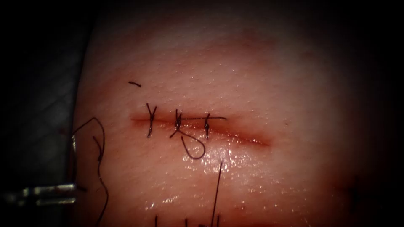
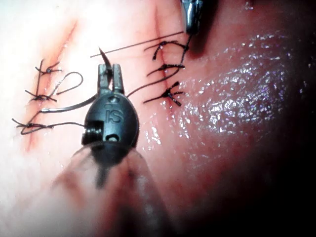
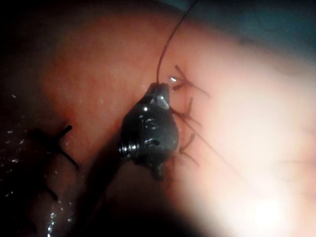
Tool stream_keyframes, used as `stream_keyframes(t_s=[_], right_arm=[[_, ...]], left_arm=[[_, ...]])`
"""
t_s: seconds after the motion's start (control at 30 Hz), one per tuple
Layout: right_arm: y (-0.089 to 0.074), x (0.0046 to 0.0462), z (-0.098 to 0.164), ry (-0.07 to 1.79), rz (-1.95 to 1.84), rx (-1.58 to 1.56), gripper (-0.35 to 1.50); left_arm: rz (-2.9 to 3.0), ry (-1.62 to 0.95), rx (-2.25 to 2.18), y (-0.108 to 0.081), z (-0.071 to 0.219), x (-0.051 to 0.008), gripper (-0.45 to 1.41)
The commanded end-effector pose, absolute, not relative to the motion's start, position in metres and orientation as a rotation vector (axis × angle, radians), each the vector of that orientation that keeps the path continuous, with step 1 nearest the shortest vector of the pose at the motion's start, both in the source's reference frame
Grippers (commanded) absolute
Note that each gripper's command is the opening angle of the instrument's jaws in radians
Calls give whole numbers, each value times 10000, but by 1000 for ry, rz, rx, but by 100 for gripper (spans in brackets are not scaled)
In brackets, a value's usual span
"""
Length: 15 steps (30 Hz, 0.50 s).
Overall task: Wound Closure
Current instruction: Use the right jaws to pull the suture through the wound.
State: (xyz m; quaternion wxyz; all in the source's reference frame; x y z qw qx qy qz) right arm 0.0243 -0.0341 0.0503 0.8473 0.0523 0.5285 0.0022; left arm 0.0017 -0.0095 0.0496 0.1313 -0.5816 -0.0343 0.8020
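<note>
The tissue (image 1: 261, 84) has a horizontal cut (image 1: 248, 136) with three knotted stitches (image 1: 177, 122) on its left part and a thread loop (image 1: 193, 150) below them. My left tool (image 2: 110, 69) hovers between two rows of stitches, its jaws parted around a short dark pointed end (image 2: 102, 53). A thread's free end sticks out from my right tool (image 2: 191, 27). My right tool (image 3: 161, 90) is shut on that thread (image 3: 165, 49). A bright sliver (image 1: 74, 143) sits at the tissue's left edge; I cannot tell if it is the needle.
A second row of stitches (image 2: 168, 71) lies close to both tools. Loose thread (image 1: 100, 164) trails down the tissue's left side, near a metal clamp (image 1: 46, 194) at the edge. A cut thread scrap (image 1: 134, 84) lies above the cut. The surface below it is wet and shiny (image 1: 223, 157).
</note>
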Motion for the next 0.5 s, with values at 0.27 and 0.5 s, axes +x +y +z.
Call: stream_keyframes(t_s=[0.27, 0.5], right_arm=[[-300, 216, 501, 1152, 86, 6, 147], [-257, 176, 517, 1162, 92, -54, 140]], left_arm=[[2328, -106, -1691, -96, 502, 16, -45], [2332, -103, -1679, -92, 507, 18, -45]])
